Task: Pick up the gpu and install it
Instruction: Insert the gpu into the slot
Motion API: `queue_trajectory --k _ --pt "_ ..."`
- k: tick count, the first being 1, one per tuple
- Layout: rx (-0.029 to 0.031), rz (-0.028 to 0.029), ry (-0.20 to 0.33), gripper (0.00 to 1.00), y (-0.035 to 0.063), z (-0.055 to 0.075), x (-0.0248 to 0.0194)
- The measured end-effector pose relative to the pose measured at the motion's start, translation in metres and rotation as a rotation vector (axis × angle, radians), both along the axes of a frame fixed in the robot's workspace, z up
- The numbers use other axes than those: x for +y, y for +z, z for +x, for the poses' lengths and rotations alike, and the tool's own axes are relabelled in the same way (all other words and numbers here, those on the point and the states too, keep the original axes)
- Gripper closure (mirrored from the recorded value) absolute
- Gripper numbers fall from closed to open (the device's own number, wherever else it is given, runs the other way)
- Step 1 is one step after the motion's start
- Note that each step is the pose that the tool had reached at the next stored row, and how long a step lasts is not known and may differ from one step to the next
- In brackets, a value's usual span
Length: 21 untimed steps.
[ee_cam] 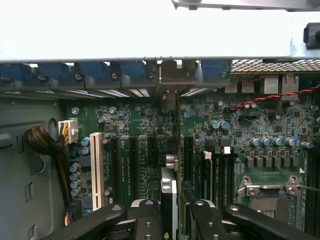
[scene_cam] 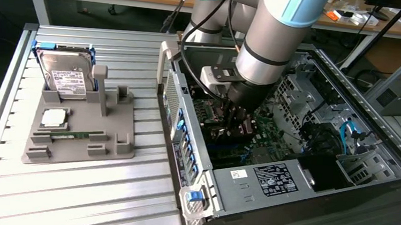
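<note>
the gripper [scene_cam: 231, 127] reaches down into the open computer case [scene_cam: 371, 120] at centre frame, its fingers [ee_cam: 149, 220] pinching the gpu [ee_cam: 173, 150], held edge-on above the green motherboard [ee_cam: 250, 150], apparently over a slot. a white label [scene_cam: 275, 181] sits lower centre, its writing unreadable. the hard drive [scene_cam: 67, 78] stands upper left.

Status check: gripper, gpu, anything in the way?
Gripper shut on gpu, inside the computer case. Gpu edge-on above motherboard slots. No obstruction visible.

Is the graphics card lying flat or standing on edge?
On edge: the graphics card stands upright over the motherboard, held in the tool.
</note>
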<state>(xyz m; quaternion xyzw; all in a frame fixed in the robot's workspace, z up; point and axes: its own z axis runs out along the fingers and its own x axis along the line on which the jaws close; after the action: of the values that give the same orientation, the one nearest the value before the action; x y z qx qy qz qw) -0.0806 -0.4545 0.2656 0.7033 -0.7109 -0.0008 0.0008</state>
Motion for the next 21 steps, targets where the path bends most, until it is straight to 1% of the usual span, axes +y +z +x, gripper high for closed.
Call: queue_trajectory --k 10,21 --pt "0.0001 -0.0017 0.000 0.73 -0.0016 0.0000 0.0000" --pt "-0.0008 -0.0013 0.000 0.73 -0.0004 -0.0004 0.0001"
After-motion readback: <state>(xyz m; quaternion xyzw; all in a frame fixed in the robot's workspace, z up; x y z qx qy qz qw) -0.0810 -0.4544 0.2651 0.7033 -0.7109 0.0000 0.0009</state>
